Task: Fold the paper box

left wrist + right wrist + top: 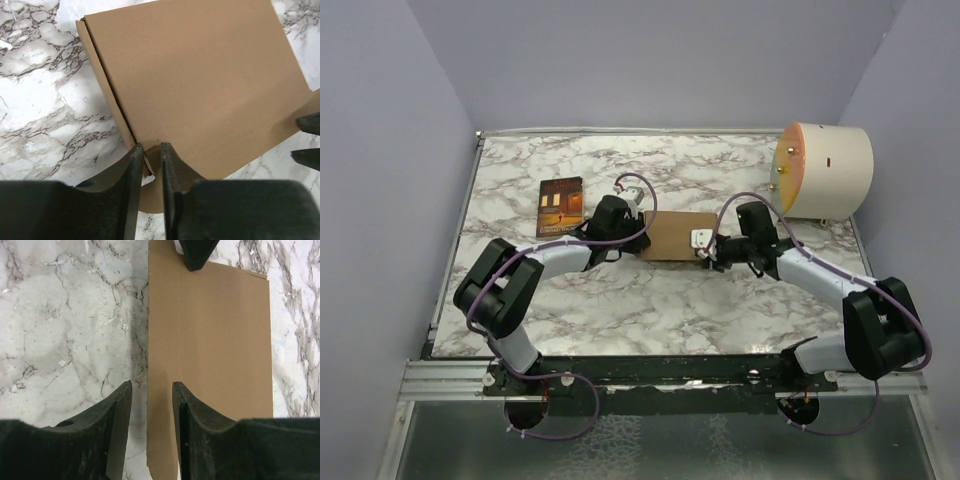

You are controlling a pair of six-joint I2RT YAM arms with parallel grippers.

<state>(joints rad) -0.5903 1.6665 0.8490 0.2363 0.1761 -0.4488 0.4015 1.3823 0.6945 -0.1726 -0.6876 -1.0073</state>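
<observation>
The paper box (670,236) is a flat brown cardboard mailer lying closed in the middle of the marble table. My left gripper (623,226) is at its left end. In the left wrist view its jaws (150,150) stand a narrow gap apart over the box's (200,85) near corner, and a rounded tab (150,195) lies flat between and under the fingers. My right gripper (708,246) is at the box's right end. In the right wrist view it (151,387) is partly open and straddles the box's (210,340) left edge, gripping nothing.
A dark book with an orange cover picture (560,207) lies left of the box. A large cream cylinder (823,170) stands at the back right. Purple walls close in the table's sides and back.
</observation>
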